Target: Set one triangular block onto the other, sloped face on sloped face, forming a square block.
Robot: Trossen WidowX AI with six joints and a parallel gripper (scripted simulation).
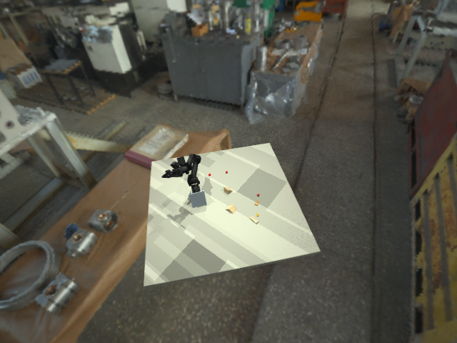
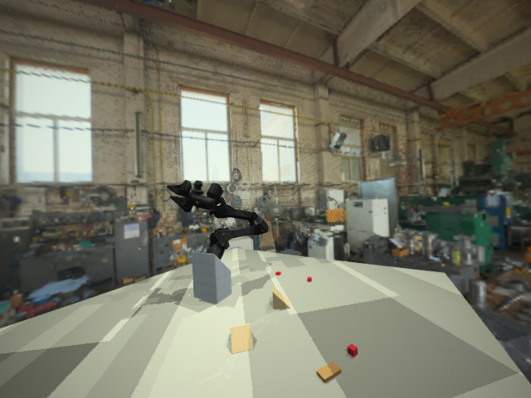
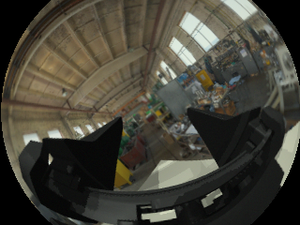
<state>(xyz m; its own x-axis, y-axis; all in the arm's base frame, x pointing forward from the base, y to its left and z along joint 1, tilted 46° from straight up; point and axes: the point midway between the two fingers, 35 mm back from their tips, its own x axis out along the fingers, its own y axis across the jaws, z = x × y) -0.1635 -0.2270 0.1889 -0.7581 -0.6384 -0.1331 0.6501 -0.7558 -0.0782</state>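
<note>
Two light-wood triangular blocks rest apart on the table. One block (image 1: 228,190) (image 2: 281,299) is farther back, with its slope falling to the right in the exterior view. The other block (image 1: 230,209) (image 2: 241,338) is nearer the front and shows a broad pale face towards the exterior camera; I cannot tell for certain which face it rests on. My gripper (image 1: 163,176) (image 2: 168,192) (image 3: 156,115) is open and empty, raised high above the table and pointing away from both blocks. Neither block shows in the wrist view.
A grey-blue block (image 1: 198,199) (image 2: 211,278) with a slanted top stands by the arm's base. Small red cubes (image 1: 226,171) (image 2: 352,350), an orange-brown flat piece (image 1: 256,203) (image 2: 328,371), a yellow-orange piece (image 1: 257,214) and a pale wooden bar (image 1: 253,219) lie around the blocks.
</note>
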